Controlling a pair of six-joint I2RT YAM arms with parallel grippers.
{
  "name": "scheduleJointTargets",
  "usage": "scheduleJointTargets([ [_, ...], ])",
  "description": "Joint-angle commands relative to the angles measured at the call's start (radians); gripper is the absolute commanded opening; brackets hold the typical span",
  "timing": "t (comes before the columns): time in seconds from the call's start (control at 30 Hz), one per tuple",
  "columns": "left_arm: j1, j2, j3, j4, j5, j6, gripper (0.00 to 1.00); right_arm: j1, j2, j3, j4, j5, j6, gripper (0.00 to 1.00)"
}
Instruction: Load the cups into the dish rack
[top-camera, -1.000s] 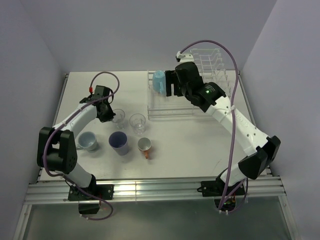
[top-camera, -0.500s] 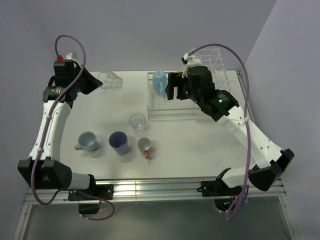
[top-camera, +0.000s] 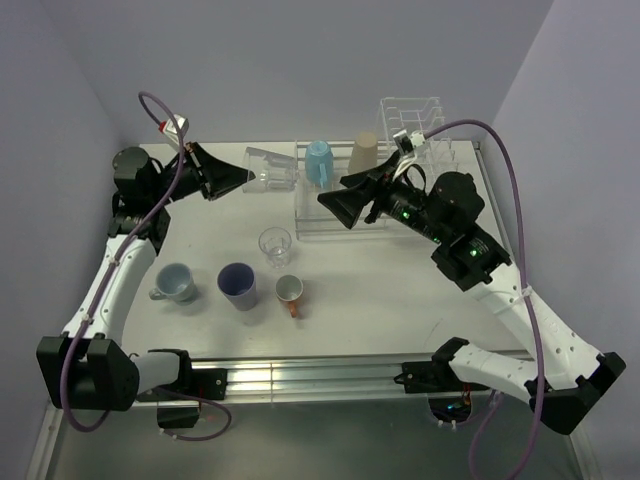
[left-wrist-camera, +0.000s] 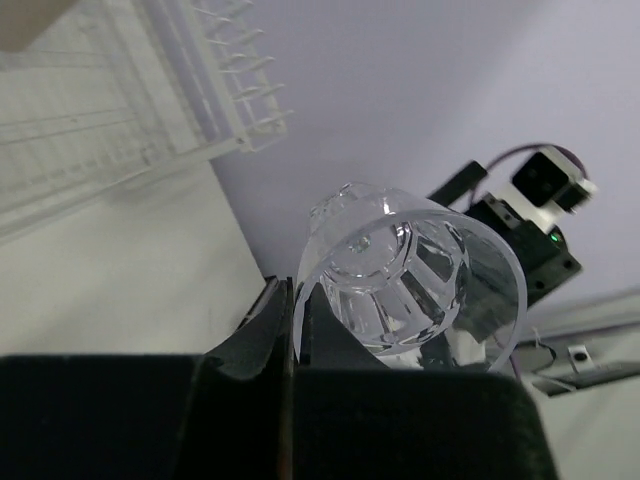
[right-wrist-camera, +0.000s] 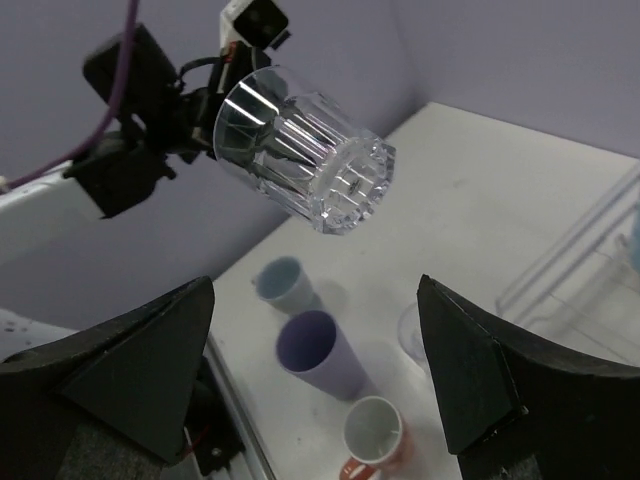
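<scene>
Mugs and cups stand nearest the arm bases in a loose row on the table (top-camera: 400, 280). They are the orange-handled mug (top-camera: 289, 291) with its white inside facing up, the purple cup (top-camera: 237, 283) to its left, and the grey-blue mug (top-camera: 177, 282) further left. Just beyond the orange-handled mug a clear glass (top-camera: 274, 245) stands upright. Farther back, the right gripper (top-camera: 335, 208) hangs above the near left part of the dish rack (top-camera: 312, 218), jaws spread wide and holding nothing. The left gripper (top-camera: 240, 173) is pinched tight on the rim wall of a second clear glass (top-camera: 272, 168). This glass is held on its side in the air just left of the rack, base pointing toward the right arm. In the rack's low section stand the light blue cup (top-camera: 318, 162) and the tan cup (top-camera: 364, 153); the upright dividers (top-camera: 412, 118) rise behind.
</scene>
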Motion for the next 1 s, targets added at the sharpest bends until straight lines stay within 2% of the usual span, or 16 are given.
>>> scheduleJointTargets([
  [0.0,-0.038,-0.061,0.002,0.332,0.118,-0.162,0.00,-0.031,-0.020,-0.054,0.248,-0.177,0.104,0.91],
  [0.17,-0.090,-0.056,-0.026,0.476,0.122,-0.236,0.00,-0.058,0.004,-0.078,0.379,-0.285,0.190,0.91],
  [0.4,-0.138,-0.050,-0.018,0.478,0.101,-0.214,0.00,-0.095,0.049,-0.092,0.574,-0.392,0.367,0.91],
  [0.57,-0.162,-0.032,-0.021,0.526,0.092,-0.234,0.00,-0.095,0.092,-0.092,0.668,-0.432,0.434,0.92],
  [0.97,-0.184,-0.013,-0.007,0.519,0.073,-0.213,0.00,-0.078,0.135,-0.089,0.682,-0.443,0.459,0.93],
])
